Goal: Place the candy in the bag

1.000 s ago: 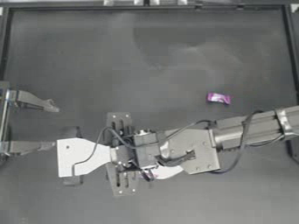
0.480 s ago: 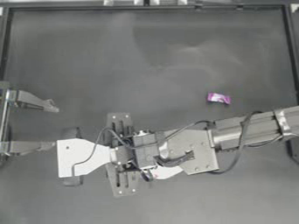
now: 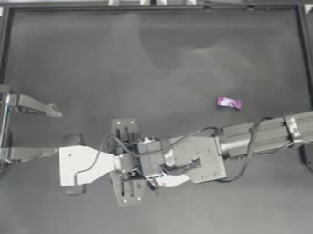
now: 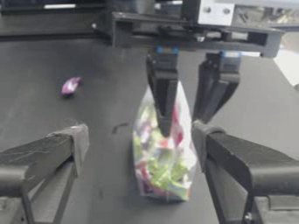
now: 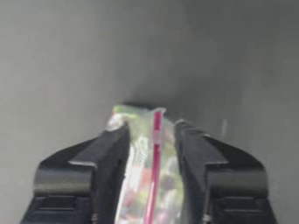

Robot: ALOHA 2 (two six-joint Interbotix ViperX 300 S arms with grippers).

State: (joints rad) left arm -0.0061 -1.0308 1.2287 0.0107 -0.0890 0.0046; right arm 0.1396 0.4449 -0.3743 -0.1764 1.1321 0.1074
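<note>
My right gripper (image 3: 70,164) reaches across to the front left of the table and is shut on the bag (image 4: 163,166), a clear zip bag full of colourful sweets. The bag's pink-red zip strip (image 5: 155,144) runs between the right fingers. The bag hangs below them, its lower end down at the table. From above the gripper hides it. My left gripper (image 3: 55,132) waits at the left edge, open, with the bag just ahead of the gap between its fingers (image 4: 58,153). The candy (image 3: 229,103), in a shiny magenta wrapper, lies alone on the table to the right, also visible as the candy (image 4: 70,85).
The right arm (image 3: 263,135) stretches across the front right of the dark table (image 3: 153,59). A raised rim (image 3: 159,6) runs along the table's far edge.
</note>
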